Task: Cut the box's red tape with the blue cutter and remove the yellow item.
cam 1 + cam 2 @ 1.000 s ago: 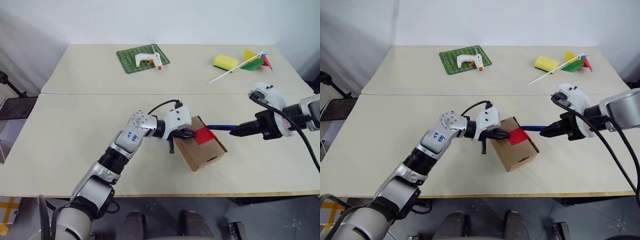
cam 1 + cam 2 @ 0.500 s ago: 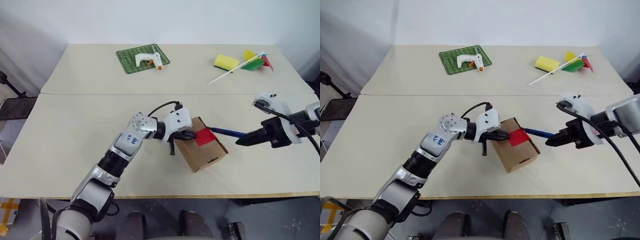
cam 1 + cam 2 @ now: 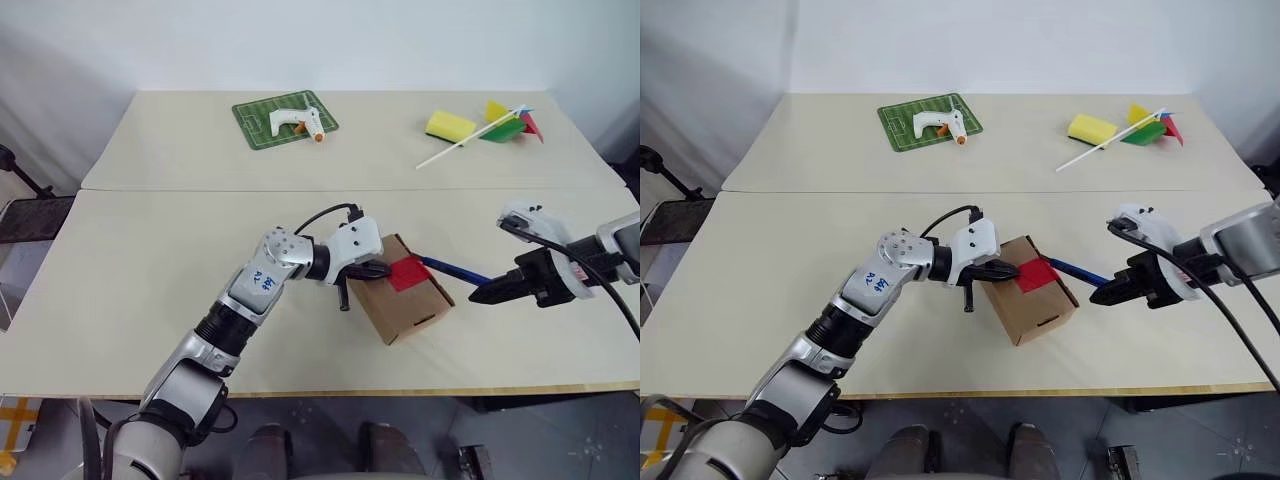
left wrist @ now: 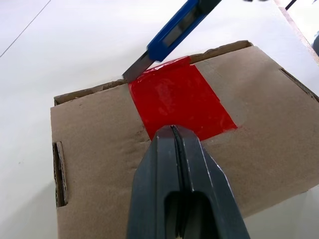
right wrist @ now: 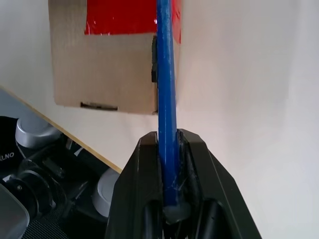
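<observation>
I read no brand on the plain brown box [image 3: 402, 298] on my pale worktop [image 3: 150, 250], white wall behind, left hand [image 4: 174, 134] pressed together on its red tape [image 4: 179, 97], right hand [image 5: 169, 144] clamped on the blue cutter [image 5: 166, 74], blade at the tape's edge.

the box [image 3: 405, 301] is plain brown cardboard, with a glossy bright red tape [image 4: 179, 99] patch on its top. the blue cutter [image 3: 452, 268] has a silver-grey blade. both the left claw [image 4: 174, 144] and the right claw [image 5: 169, 149] are black, on white and silver-grey arms. the tabletop [image 3: 150, 260] is pale cream. far left lies a green mat [image 3: 285, 119] lined in white like a football pitch, bearing a white glue gun [image 3: 296, 121] with an orange tip. far right are a yellow sponge [image 3: 451, 125] and a yellow, green and red pinwheel [image 3: 510, 122] on a white stick.
</observation>
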